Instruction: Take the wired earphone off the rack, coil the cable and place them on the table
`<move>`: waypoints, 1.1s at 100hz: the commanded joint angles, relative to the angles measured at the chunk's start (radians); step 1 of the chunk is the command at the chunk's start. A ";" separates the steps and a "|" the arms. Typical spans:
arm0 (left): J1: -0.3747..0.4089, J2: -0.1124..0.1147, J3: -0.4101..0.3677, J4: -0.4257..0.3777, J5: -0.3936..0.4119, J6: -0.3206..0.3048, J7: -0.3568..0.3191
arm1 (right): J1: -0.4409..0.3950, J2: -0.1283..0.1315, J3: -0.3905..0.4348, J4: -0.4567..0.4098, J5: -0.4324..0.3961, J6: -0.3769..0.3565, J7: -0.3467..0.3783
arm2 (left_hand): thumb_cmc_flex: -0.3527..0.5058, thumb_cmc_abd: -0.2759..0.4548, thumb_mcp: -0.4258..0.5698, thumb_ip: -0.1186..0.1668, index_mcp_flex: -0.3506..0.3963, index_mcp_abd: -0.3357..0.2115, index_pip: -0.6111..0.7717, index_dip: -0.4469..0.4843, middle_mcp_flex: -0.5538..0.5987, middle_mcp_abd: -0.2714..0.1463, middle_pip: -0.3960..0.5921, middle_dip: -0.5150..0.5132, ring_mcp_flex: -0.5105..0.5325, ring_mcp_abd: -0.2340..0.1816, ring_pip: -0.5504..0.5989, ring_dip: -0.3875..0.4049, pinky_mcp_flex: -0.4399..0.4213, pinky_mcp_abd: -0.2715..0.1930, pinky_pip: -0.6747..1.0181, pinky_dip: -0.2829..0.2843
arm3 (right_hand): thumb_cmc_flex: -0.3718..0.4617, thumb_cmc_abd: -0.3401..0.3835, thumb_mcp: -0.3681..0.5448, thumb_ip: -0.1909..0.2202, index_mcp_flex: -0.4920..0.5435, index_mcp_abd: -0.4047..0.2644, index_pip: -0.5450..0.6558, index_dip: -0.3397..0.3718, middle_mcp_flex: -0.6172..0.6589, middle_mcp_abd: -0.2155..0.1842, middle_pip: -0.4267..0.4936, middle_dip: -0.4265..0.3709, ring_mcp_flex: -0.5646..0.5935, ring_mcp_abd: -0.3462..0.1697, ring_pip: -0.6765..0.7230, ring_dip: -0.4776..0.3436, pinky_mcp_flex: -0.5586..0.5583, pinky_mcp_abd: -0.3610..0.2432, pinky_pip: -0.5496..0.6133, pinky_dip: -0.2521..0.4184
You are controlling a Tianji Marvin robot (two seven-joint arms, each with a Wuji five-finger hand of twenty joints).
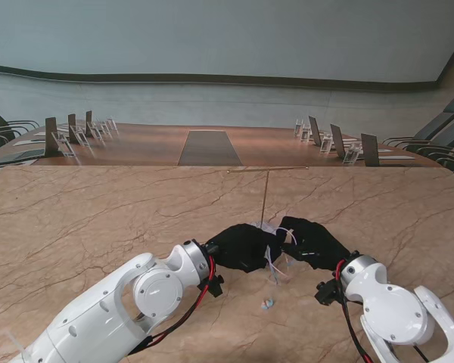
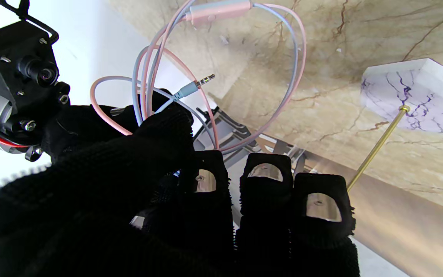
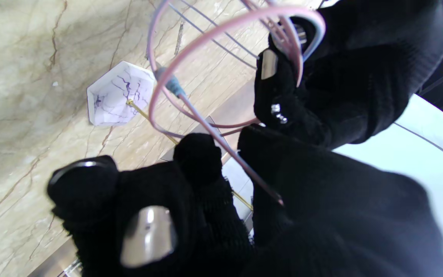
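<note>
Pink-and-blue rubbery cable (image 2: 221, 96) loops round between both black knit-gloved robot hands.

Conference room: long table (image 1: 212, 144), nameplate stands (image 1: 68, 140), chairs (image 1: 439, 128).

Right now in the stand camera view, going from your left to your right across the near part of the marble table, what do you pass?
Left hand → earphone cable bunched between the two hands → right hand. The rack's thin gold rod rises just behind the cable, so I leave it out of the order.
</note>
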 commanded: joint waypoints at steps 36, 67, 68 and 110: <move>0.009 0.000 -0.010 0.016 0.008 -0.002 0.002 | -0.030 0.010 0.036 -0.036 -0.034 0.000 0.049 | 0.022 0.037 0.030 0.000 0.011 0.021 0.016 0.027 0.001 -0.063 0.018 0.034 -0.019 0.013 0.001 0.021 -0.007 -0.013 0.042 0.026 | -0.066 0.032 -0.127 0.032 -0.070 -0.026 0.024 -0.062 -0.100 0.159 -0.018 -0.025 -0.049 0.102 -0.024 -0.012 -0.158 -0.050 0.036 0.050; 0.008 -0.001 -0.016 0.018 0.010 -0.007 0.005 | -0.040 0.016 0.044 -0.026 -0.057 -0.003 0.071 | 0.022 0.036 0.030 -0.001 0.012 0.022 0.016 0.028 0.001 -0.063 0.018 0.035 -0.020 0.016 0.000 0.021 -0.007 -0.013 0.042 0.026 | -0.044 0.040 -0.118 0.021 -0.025 -0.080 0.026 -0.038 -0.168 0.162 -0.024 -0.064 -0.140 0.121 -0.077 0.006 -0.265 -0.087 -0.017 0.086; 0.008 -0.001 -0.017 0.018 0.010 -0.007 0.005 | -0.040 0.016 0.043 -0.025 -0.057 -0.003 0.071 | 0.022 0.037 0.030 -0.001 0.012 0.021 0.017 0.028 0.001 -0.063 0.018 0.035 -0.020 0.016 0.000 0.021 -0.007 -0.013 0.042 0.026 | -0.042 0.040 -0.118 0.021 -0.021 -0.082 0.025 -0.036 -0.168 0.162 -0.024 -0.065 -0.140 0.122 -0.077 0.007 -0.265 -0.087 -0.017 0.086; 0.008 0.000 -0.022 0.018 0.015 -0.004 0.006 | -0.032 0.016 0.021 -0.011 -0.092 0.017 0.063 | 0.022 0.038 0.029 -0.001 0.011 0.020 0.016 0.029 0.001 -0.063 0.018 0.035 -0.020 0.016 0.000 0.022 -0.007 -0.013 0.042 0.026 | 0.044 -0.003 0.051 -0.025 0.055 -0.086 0.050 0.033 -0.089 0.135 0.016 -0.092 -0.011 0.031 -0.048 -0.017 -0.091 -0.068 -0.008 0.056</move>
